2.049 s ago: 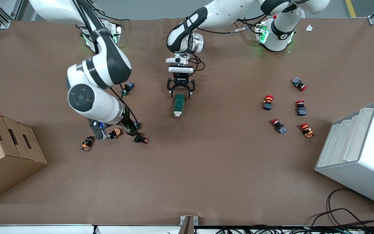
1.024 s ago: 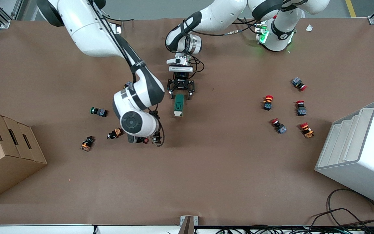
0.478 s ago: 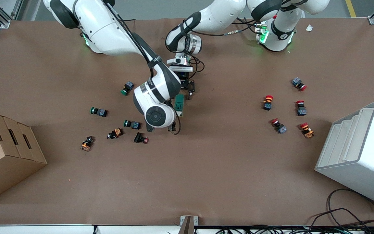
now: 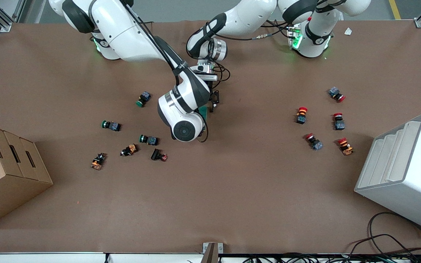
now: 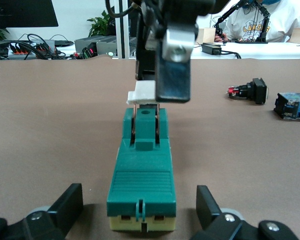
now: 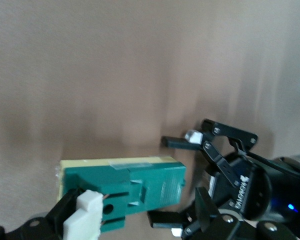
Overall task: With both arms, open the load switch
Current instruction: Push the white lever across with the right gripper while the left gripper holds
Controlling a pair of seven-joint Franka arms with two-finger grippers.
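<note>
The load switch (image 5: 141,180) is a dark-green block on a cream base, lying mid-table; the front view shows only a sliver of it (image 4: 204,112) beside the right arm's wrist. Its white lever (image 5: 141,95) is at the end nearer the front camera. My left gripper (image 5: 140,196) is open, with its fingers (image 5: 70,205) either side of the switch's other end and not touching it. My right gripper (image 6: 135,205) is over the switch and open along its length. The lever (image 6: 85,215) rests against one finger, and its other finger (image 5: 173,75) hangs above the block.
Green, orange and black push buttons (image 4: 148,139) lie toward the right arm's end, next to a cardboard box (image 4: 6,171). Red push buttons (image 4: 313,141) and a white bin (image 4: 404,171) are toward the left arm's end. Cables run along the table's front edge.
The right arm has swung from the cluster of push buttons across to the load switch and now covers it. The left gripper has stayed at the switch's end.
</note>
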